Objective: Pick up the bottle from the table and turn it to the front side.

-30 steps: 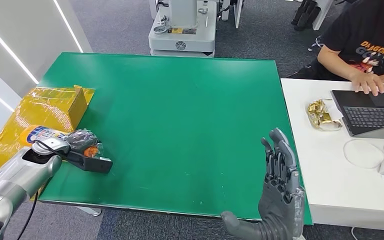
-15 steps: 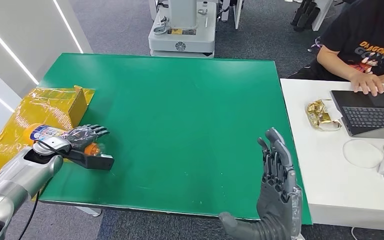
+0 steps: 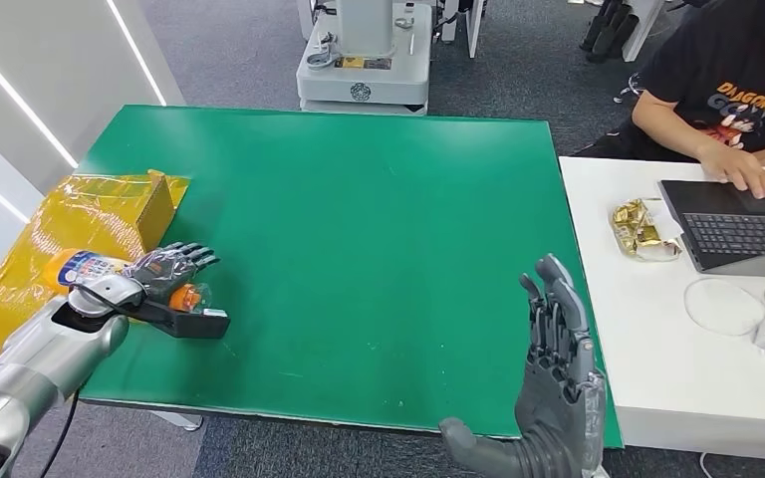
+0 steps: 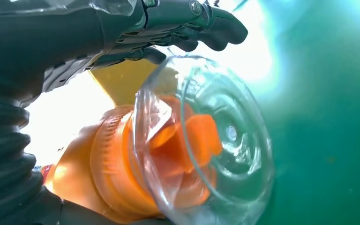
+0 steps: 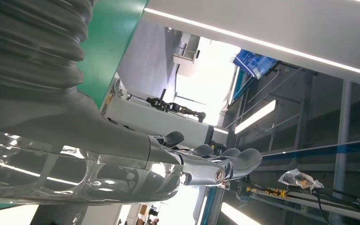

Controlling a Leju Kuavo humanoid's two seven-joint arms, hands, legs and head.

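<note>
The bottle lies on its side at the left edge of the green table, half on yellow cardboard, its orange cap pointing toward the table's middle. In the left wrist view the orange cap sits under a clear cover. My left hand reaches over the bottle's neck with its fingers stretched out straight above the cap, not wrapped around it. Its dark wrist camera mount is beside the cap. My right hand stands open at the table's near right edge, fingers pointing up, holding nothing; the right wrist view shows the right hand against the ceiling.
A yellow cardboard box lies at the table's left edge behind the bottle. To the right is a white table with a laptop, a gold wrapper and a cable; a person types there. A white machine base stands beyond the far edge.
My left hand's fingers, curled around the bottle's neck a second ago, have uncurled and now stretch out flat over it. The bottle and my right hand have barely moved.
</note>
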